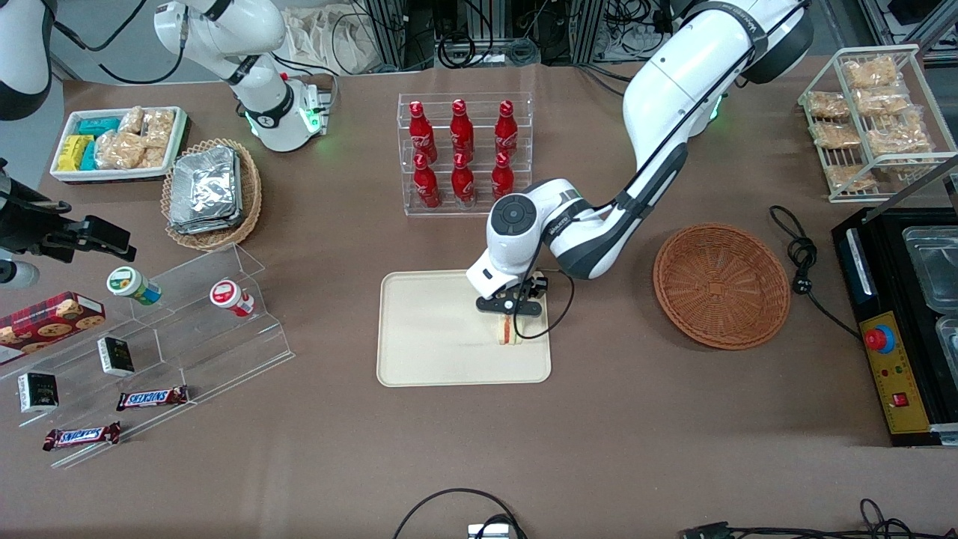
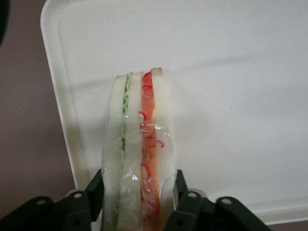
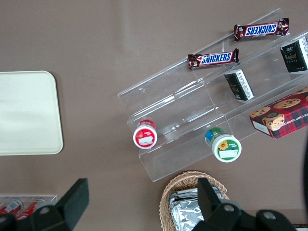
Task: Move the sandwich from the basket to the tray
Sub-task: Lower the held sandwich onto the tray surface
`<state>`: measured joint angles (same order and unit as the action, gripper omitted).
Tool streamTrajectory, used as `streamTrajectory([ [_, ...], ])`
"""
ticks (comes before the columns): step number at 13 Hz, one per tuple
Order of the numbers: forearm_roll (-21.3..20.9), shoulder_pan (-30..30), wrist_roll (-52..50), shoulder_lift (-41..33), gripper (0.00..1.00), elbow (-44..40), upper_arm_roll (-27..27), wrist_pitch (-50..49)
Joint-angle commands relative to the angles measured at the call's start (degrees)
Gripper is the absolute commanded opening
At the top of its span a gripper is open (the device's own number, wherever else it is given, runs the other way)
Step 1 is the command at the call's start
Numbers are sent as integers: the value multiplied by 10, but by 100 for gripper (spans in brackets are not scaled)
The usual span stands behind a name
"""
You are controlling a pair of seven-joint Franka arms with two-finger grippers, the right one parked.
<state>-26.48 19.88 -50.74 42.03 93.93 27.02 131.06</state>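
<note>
Item: my jaws (image 1: 511, 305) — closed narrow on the sandwich (image 1: 508, 330), one black finger (image 2: 94, 190) pressed to each bread face. I stand low over the tray (image 1: 426, 329), at its edge toward the working arm's end of the counter (image 1: 599, 434).

Item: sandwich (image 2: 139, 159) — wrapped in clear film, standing on edge with the filling layers turned up: green strip beside one slice, red-orange beside the other. Its lower edge sits at the tray floor; whether it fully rests there I cannot tell.

Item: tray (image 2: 231, 72) — cream-beige, rounded corners, low rim, flat on the counter, bare apart from the sandwich.

Item: basket (image 1: 721, 285) — reddish-brown wicker, round, nothing in it, on the counter well apart from the tray, toward the working arm's end.

Item: clear rack of red bottles (image 1: 462, 152) — six, in two rows, farther from the front camera than the tray.

Item: tan basket of foil packets (image 1: 211, 192) — toward the parked arm's end.

Item: clear stepped stand (image 1: 194, 322) — carries two small cups; chocolate bars (image 1: 152, 397) lie nearer the camera.
</note>
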Motion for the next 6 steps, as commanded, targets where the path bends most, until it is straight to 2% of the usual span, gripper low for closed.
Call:
streamTrajectory([
  [1,-11,9,-18,9,84,-19,-5,-1],
  [4,-9,2,-39,-6,93,-29,-6,-9],
  [6,-6,1,-39,-6,94,-64,-5,-70],
])
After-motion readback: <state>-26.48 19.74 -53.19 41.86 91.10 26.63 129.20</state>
